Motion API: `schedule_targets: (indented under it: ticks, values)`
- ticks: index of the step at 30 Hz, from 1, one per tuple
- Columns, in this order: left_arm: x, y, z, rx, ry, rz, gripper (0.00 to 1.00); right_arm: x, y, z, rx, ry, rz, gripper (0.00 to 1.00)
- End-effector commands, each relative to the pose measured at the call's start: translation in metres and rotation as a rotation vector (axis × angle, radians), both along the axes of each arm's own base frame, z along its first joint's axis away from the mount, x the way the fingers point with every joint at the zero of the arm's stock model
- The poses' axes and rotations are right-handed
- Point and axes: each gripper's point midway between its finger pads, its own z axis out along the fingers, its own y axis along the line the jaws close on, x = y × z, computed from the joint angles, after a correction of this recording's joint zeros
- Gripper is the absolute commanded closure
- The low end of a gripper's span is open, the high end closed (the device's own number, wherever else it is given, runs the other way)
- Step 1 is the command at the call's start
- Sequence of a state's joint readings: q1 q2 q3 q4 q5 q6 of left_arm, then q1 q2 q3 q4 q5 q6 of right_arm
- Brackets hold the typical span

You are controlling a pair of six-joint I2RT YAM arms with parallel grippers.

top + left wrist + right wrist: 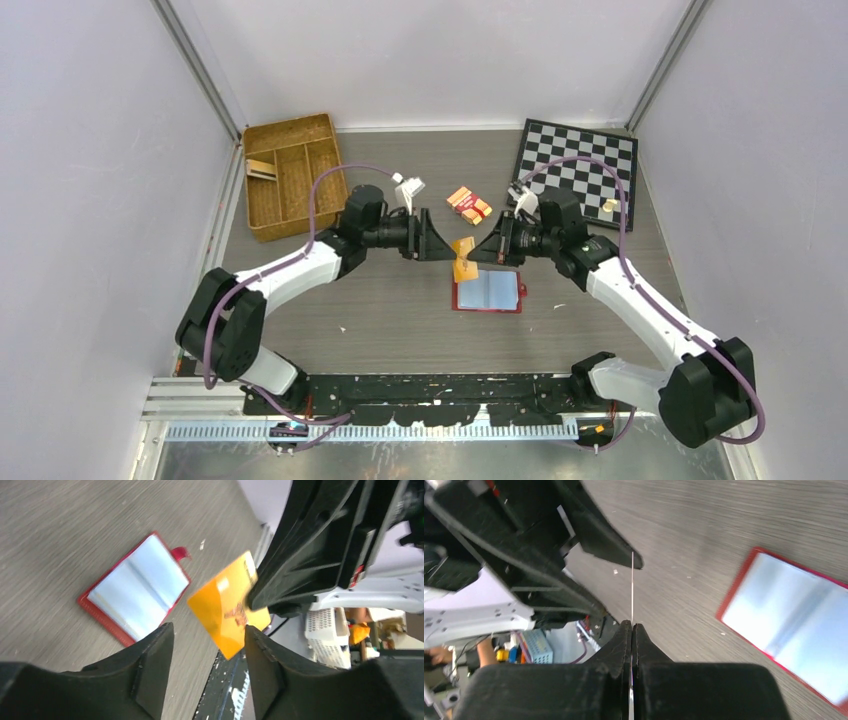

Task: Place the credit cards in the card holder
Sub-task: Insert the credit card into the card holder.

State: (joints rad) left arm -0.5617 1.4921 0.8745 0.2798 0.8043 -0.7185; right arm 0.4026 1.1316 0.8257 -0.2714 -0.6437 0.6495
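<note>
One orange-yellow credit card (225, 605) hung in the air, just over the far edge of the open dark-red card holder (488, 291). The holder lay flat on the desk (380, 320), its clear bluish sleeves facing up and its snap tab sticking out at one side.

The right tool (632, 627) was clamped fully closed on one end of the card. From its own camera the card showed only as a thin edge. The left tool (207, 629) faced it, jaws parted on either side of the card's other end and, as far as could be seen, touching neither face.

This read as a hand-over between the arms, with the right arm as the holder. To do the step well, the left arm would need to back straight off without brushing the card. The right should then tip the card's free end down toward a sleeve mouth and slide it in low and slowly, so the light holder did not skid.

Beyond the holder sat an orange-and-red banded pack (469, 204).
</note>
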Motion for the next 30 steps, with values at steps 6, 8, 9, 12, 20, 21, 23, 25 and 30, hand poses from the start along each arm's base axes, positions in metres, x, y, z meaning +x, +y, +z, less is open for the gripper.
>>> schedule_targets:
  ticks: [6,8,9,12,20,21,23,25,30]
  values:
    - [0.003,0.008,-0.072,0.311,0.075,0.178,0.39,0.01,-0.058,-0.081,-0.182,0.194,-0.172,0.99]
    - [-0.001,-0.001,-0.084,0.341,0.098,0.18,0.38,0.007,-0.064,-0.094,-0.19,0.238,-0.175,1.0]
    - [-0.002,-0.006,-0.088,0.352,0.107,0.177,0.38,0.007,-0.065,-0.099,-0.193,0.256,-0.176,1.0]
    - [-0.005,-0.016,-0.102,0.385,0.132,0.171,0.38,0.001,-0.069,-0.116,-0.22,0.31,-0.171,1.0]
    - [-0.004,-0.022,-0.127,0.463,0.164,0.171,0.39,-0.005,-0.078,-0.139,-0.285,0.36,-0.161,0.99]
    - [-0.003,-0.023,-0.128,0.468,0.162,0.172,0.39,-0.005,-0.078,-0.141,-0.29,0.362,-0.161,0.99]
    - [-0.002,-0.023,-0.131,0.482,0.163,0.17,0.4,-0.005,-0.079,-0.142,-0.297,0.364,-0.161,1.0]
    - [0.0,-0.024,-0.135,0.496,0.162,0.172,0.41,-0.005,-0.079,-0.144,-0.301,0.366,-0.162,0.99]
    - [0.001,-0.025,-0.141,0.516,0.161,0.169,0.42,-0.004,-0.079,-0.145,-0.303,0.367,-0.158,1.0]
